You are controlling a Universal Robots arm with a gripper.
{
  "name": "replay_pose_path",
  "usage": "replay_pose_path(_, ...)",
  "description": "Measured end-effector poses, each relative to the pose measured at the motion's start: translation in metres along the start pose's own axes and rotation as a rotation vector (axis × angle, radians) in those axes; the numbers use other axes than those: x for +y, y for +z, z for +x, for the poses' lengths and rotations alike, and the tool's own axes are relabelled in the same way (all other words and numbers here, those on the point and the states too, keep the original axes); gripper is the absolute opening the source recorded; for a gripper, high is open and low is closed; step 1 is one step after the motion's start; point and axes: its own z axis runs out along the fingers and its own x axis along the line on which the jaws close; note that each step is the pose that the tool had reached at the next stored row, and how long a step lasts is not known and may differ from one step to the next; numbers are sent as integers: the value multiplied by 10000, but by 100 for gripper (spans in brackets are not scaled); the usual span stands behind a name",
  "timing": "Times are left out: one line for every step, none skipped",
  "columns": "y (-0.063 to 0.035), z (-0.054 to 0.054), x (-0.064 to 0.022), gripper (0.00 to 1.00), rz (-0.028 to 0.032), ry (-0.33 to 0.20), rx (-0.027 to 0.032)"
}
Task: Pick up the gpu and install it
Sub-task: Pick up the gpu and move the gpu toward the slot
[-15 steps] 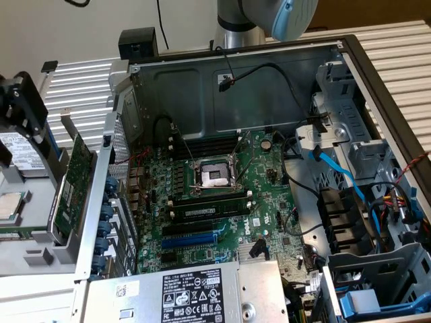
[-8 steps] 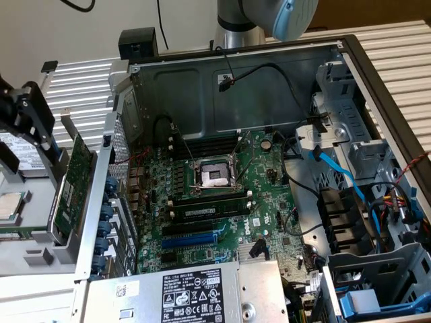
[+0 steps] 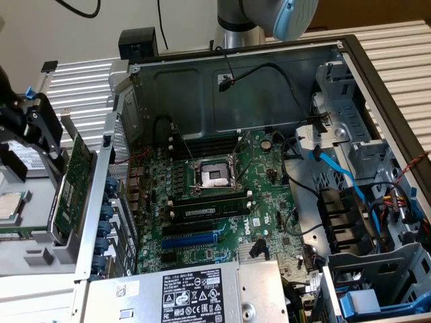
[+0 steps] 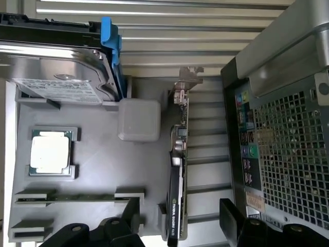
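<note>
Within the spread tool (image 4: pixel 180 216), gpu (image 4: pixel 177 175) edge.

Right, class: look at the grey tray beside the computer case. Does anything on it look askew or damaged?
Nothing stands out. The graphics card stands on edge in a slot of the tray, the hard drive sits in its holder, and the processor chip lies flat in its recess.
</note>
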Motion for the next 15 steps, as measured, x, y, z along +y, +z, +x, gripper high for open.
replay_pose_path(18, -1, -2, 72, -2, 0, 0)
replay_pose_path(37, -4, -4, 72, -5, 0, 0)
replay_pose_path(56, -6, -6, 72, -7, 0, 0)
replay_pose_path(74, -10, -8, 72, -10, 0, 1)
replay_pose_path(93, -14, -10, 72, -12, 0, 1)
replay_pose_path(112, -17, -11, 72, -14, 2, 1)
replay_pose_path(130, -16, -13, 72, -17, 3, 3)
replay_pose_path(147, -14, -15, 72, -23, 4, 2)
replay_pose_path(165, -11, -17, 72, -28, 5, 2)
replay_pose_path(184, -9, -19, 72, -30, 5, 2)
replay_pose_path(204, -6, -22, 72, -33, 5, 3)
replay_pose_path(220, -4, -24, 72, -42, 7, 3)
replay_pose_path(238, -1, -25, 72, -54, 9, 4)
replay_pose_path(256, 1, -26, 72, -68, 10, 5)
replay_pose_path(274, 4, -26, 72, -75, 11, 5)
